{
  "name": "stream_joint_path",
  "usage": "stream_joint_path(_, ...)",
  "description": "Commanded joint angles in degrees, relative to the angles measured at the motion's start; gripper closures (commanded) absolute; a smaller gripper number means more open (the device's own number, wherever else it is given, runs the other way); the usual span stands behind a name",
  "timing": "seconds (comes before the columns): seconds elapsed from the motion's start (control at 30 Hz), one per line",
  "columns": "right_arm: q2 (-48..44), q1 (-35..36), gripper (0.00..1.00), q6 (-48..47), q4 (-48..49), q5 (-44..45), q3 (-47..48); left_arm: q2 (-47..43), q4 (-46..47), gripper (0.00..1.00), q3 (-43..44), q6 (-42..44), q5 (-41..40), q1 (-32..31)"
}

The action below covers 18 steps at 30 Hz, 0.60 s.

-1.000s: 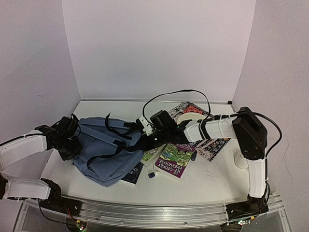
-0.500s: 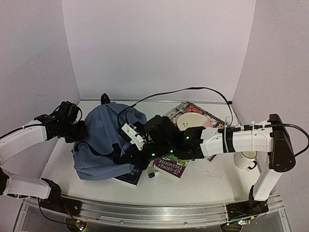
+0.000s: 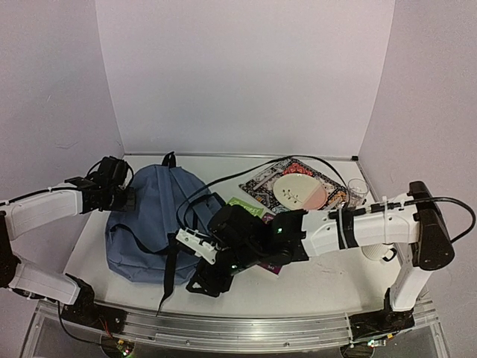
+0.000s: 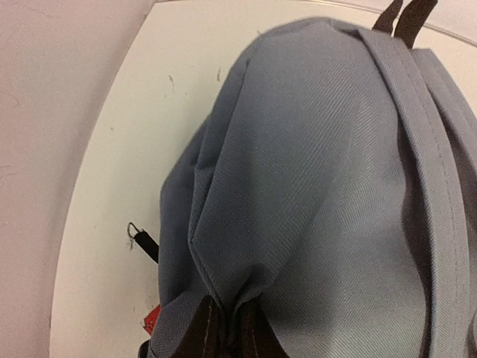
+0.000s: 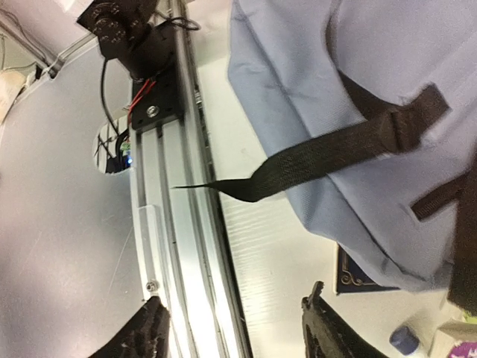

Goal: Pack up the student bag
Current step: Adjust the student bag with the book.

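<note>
Left, student bag point(image 3: 145, 224); right, plate point(image 3: 298, 192) (on patterned mat).

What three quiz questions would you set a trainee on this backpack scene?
1. True or false: the right gripper is clamped on a black webbing strap.
2. What does the left gripper pinch? A) a paperback book B) the large grey-blue fabric backpack C) a cable
3. Fill in: the backpack's black top handle points toward the ___ wall.
Key: 1 false, jaws open and empty; 2 B; 3 far.
</note>
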Motion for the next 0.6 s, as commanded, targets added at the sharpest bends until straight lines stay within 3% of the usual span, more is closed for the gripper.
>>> stream_joint_path(0.0,-6.10,-3.24,0.33,0.30,-5.21,4.91,3.04,0.28,5.92,0.84,2.71,3.90,-7.20,0.52)
stream_joint_path(0.13,-6.94,-9.31,0.25,2.61,-5.26,5.81,2.12,0.12,5.58,0.53,4.73,5.04,-8.61,0.49)
stream_joint_path(0.2,-6.42,-11.82,0.23,3.94,-5.26,6.25,2.06,-0.36,2.81,0.42,7.71,4.37,-8.32,0.38)
stream_joint_path(0.33,-2.66,-15.90,0.18,6.73,-4.86,6.91,2.79,-2.20,-3.51,0.32,11.97,-1.99,-3.89,0.27)
stream_joint_path(0.57,6.45,-19.79,0.17,14.37,0.03,5.46,5.68,-1.37,-5.13,0.26,10.60,-20.92,14.76,-1.08)
